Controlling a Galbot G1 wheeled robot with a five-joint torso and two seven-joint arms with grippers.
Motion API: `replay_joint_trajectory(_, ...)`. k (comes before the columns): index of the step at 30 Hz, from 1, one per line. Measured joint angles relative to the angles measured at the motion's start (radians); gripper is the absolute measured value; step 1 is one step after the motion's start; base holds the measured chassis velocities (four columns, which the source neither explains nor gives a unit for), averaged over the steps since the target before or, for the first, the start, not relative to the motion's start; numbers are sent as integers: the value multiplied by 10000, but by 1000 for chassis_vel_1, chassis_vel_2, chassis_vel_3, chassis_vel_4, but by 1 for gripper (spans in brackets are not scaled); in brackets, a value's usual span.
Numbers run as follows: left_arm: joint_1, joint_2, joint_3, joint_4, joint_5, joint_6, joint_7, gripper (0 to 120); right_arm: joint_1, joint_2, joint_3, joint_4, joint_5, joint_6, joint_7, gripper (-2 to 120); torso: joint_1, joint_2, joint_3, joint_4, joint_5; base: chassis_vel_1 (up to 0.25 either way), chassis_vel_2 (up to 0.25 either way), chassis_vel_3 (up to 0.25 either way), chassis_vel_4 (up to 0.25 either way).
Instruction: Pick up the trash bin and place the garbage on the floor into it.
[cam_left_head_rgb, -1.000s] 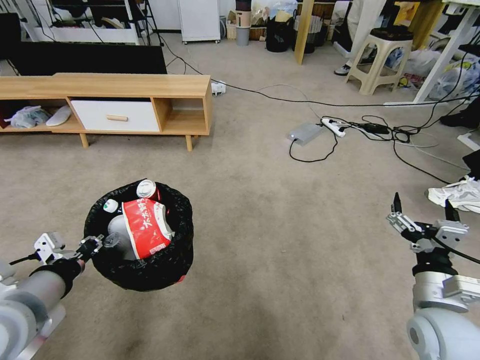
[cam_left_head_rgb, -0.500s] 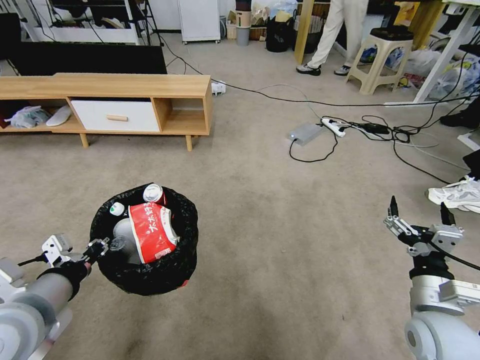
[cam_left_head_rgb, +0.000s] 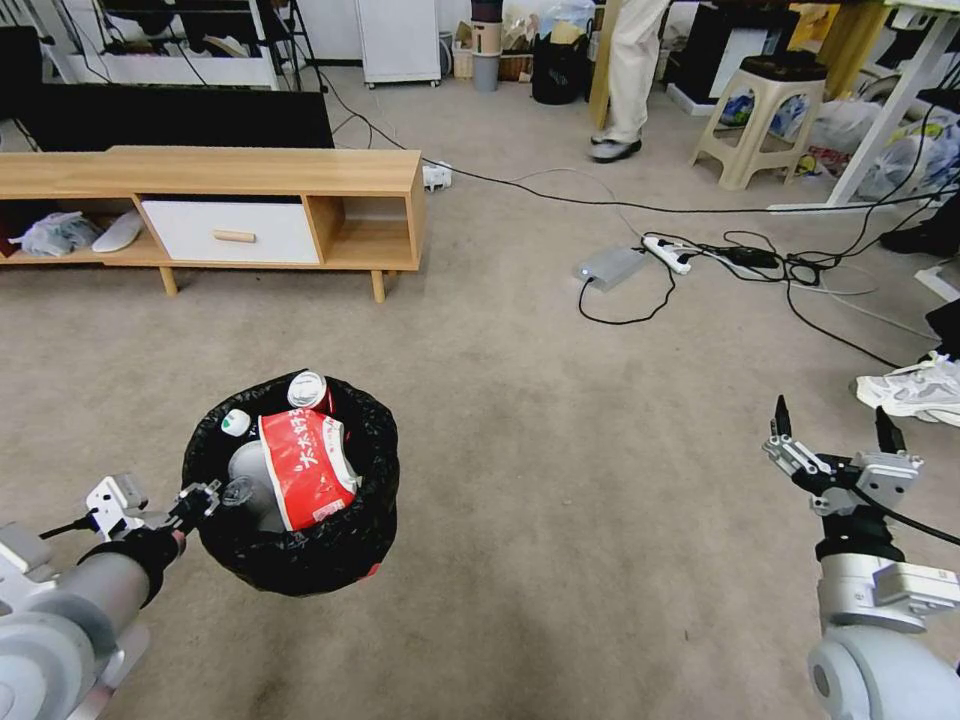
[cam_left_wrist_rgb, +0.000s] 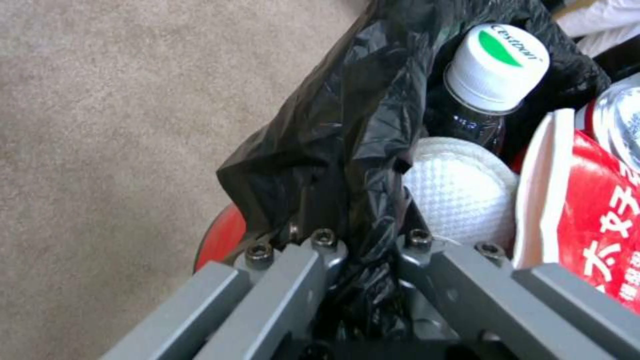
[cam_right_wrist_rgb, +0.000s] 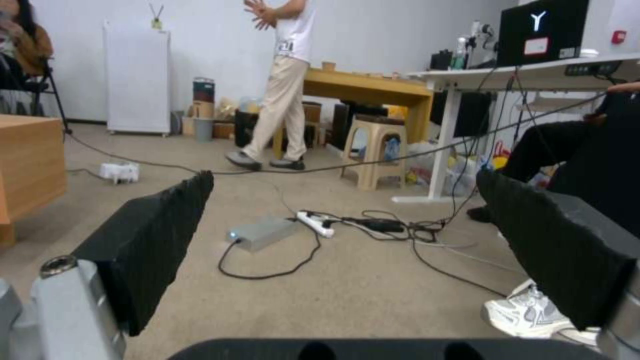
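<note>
At the near left, the left gripper (cam_left_head_rgb: 205, 493) has its jaws clamped on the near-left rim of the trash bin (cam_left_head_rgb: 300, 545), pinching the folded black bag (cam_left_wrist_rgb: 347, 150) there, with a sliver of the red bin wall (cam_left_wrist_rgb: 223, 240) showing just below. The bin hangs off that single pinch above the carpeted floor (cam_left_head_rgb: 560, 520), and it is already packed: a red carton (cam_left_head_rgb: 305, 465), a can (cam_left_head_rgb: 307, 390), a capped bottle (cam_left_wrist_rgb: 497, 67) and a white tissue wad (cam_left_wrist_rgb: 460, 200) sit inside, the carton standing proud of the rim. The main risk, as I judge it, is that the jaws grip mostly slippery plastic; if the liner slides, the bin could tilt or drop and spill its load. A quick swing of the arm could also tip the tall carton out over the edge. Further right, the carpet near the robot looks free of litter, so the task seems close to finished. At the near right, the right gripper (cam_left_head_rgb: 835, 440) hovers with jaws wide apart, holding nothing, near a white sneaker (cam_left_head_rgb: 915, 390) and trailing cables (cam_left_head_rgb: 760, 265) that it could snag.
</note>
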Motion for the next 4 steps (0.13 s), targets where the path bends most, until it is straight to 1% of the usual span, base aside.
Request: replay_joint_trajectory(4, -29, -18, 65, -3, -6, 0, 5, 2, -152, 38, -23, 62, -94, 66, -21, 100, 0, 0, 0, 0, -1, 0, 0, 0, 0)
